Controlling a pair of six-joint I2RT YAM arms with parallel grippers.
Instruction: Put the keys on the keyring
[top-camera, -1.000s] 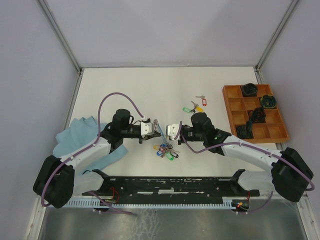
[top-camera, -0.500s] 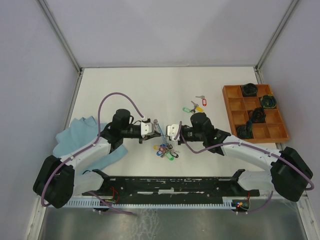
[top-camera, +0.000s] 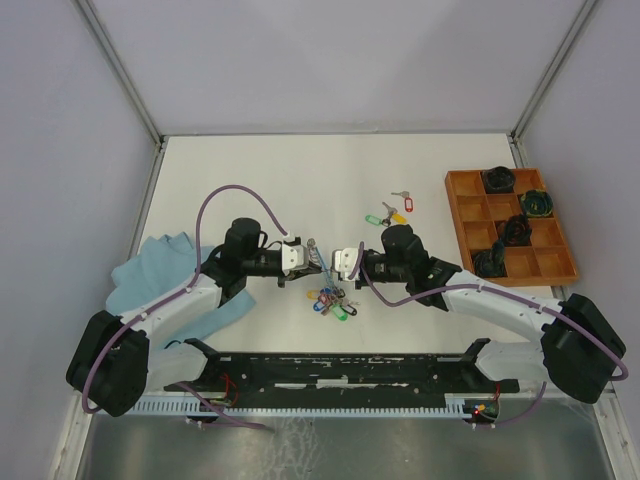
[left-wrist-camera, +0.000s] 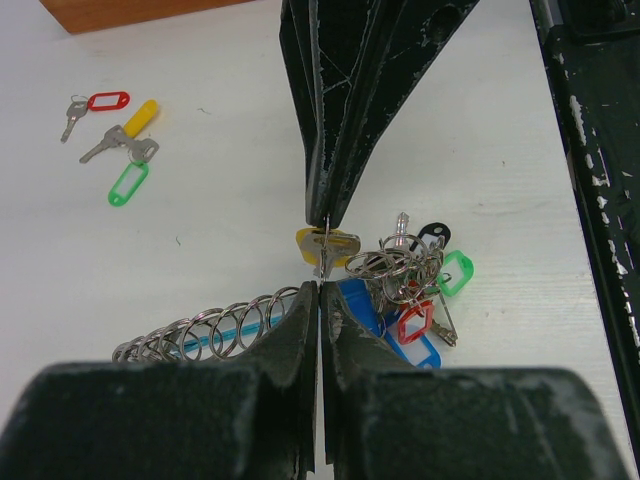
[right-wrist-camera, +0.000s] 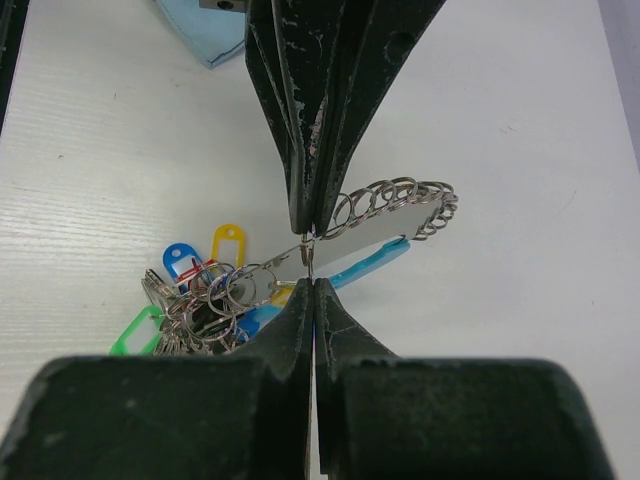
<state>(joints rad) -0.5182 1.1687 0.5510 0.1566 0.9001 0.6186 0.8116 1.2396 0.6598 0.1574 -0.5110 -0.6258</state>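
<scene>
My two grippers meet tip to tip above the table's middle. The left gripper (top-camera: 318, 258) (left-wrist-camera: 319, 290) is shut on the keyring (right-wrist-camera: 400, 205), a thin metal loop with a blue sleeve (right-wrist-camera: 368, 260) and a row of small rings along it. My right gripper (top-camera: 336, 262) (right-wrist-camera: 312, 285) is shut on the small ring of a yellow-tagged key (left-wrist-camera: 328, 243), right at the left gripper's tips. A bunch of keys (top-camera: 332, 300) (left-wrist-camera: 412, 285) with blue, red, green and black tags hangs from the loop onto the table. Three loose keys (top-camera: 390, 212) with red, yellow and green tags lie farther back.
A wooden compartment tray (top-camera: 560, 270) with dark coiled bundles (top-camera: 498, 180) stands at the right. A blue cloth (top-camera: 160, 265) lies at the left under the left arm. A black rail (top-camera: 340, 368) runs along the near edge.
</scene>
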